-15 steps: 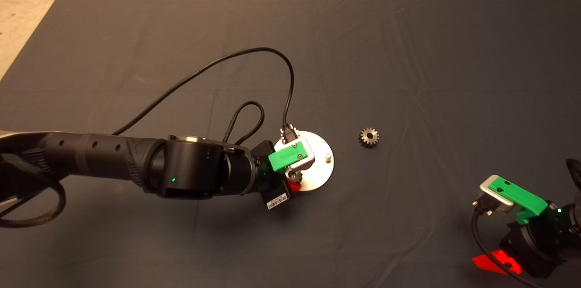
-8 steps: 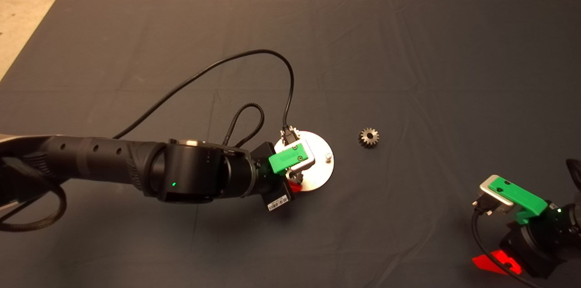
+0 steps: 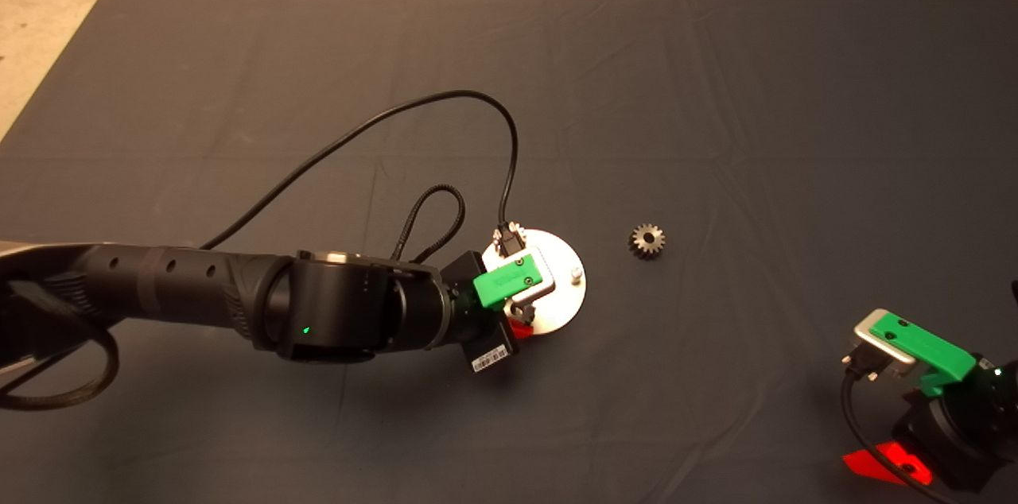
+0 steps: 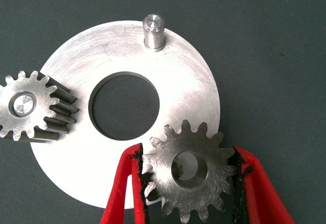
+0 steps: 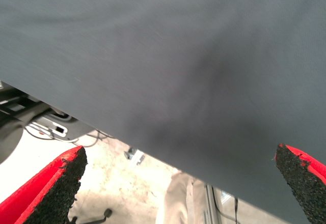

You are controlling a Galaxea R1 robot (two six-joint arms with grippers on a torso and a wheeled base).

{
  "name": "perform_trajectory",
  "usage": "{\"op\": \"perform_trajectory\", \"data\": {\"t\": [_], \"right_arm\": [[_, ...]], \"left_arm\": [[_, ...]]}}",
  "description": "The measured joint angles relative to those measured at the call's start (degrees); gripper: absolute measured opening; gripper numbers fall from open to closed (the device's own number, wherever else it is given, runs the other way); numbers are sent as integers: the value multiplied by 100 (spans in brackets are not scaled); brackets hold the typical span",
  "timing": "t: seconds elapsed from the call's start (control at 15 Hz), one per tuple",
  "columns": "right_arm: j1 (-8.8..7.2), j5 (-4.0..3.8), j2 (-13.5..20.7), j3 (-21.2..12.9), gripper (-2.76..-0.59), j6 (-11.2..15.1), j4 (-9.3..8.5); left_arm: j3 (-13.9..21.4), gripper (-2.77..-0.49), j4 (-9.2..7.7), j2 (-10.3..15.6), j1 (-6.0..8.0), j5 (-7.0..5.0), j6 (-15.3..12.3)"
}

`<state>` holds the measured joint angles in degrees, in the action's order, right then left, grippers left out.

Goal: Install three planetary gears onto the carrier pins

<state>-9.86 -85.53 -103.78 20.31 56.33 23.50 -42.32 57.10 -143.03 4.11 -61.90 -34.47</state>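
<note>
Steel gear (image 4: 189, 175) pinched in the left gripper (image 4: 189, 183) sits with its bore nearly centred over the carrier pin (image 4: 187, 167) below.

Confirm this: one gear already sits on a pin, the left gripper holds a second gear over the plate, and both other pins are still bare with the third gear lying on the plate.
Wrong on one point: the third gear lies on the mat, apart from the plate, as the head view shows. The rest stands: one seated gear, and the left gripper holds the second gear.
</note>
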Motion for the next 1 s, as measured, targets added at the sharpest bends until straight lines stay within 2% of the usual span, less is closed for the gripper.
{"op": "perform_trajectory", "data": {"t": [0.27,0.67,0.87,1.0], "right_arm": [[0,1,175,0,-60,-170,-66],[0,6,188,0,-60,-217,-85],[0,78,190,0,-60,-217,-88],[0,85,190,0,-60,-217,-88]], "left_arm": [[-1,-261,-2,-5,-1,6,2],[2,-260,0,9,-10,23,30],[10,-261,-2,94,-9,80,44],[20,-261,0,116,-9,83,46]]}}
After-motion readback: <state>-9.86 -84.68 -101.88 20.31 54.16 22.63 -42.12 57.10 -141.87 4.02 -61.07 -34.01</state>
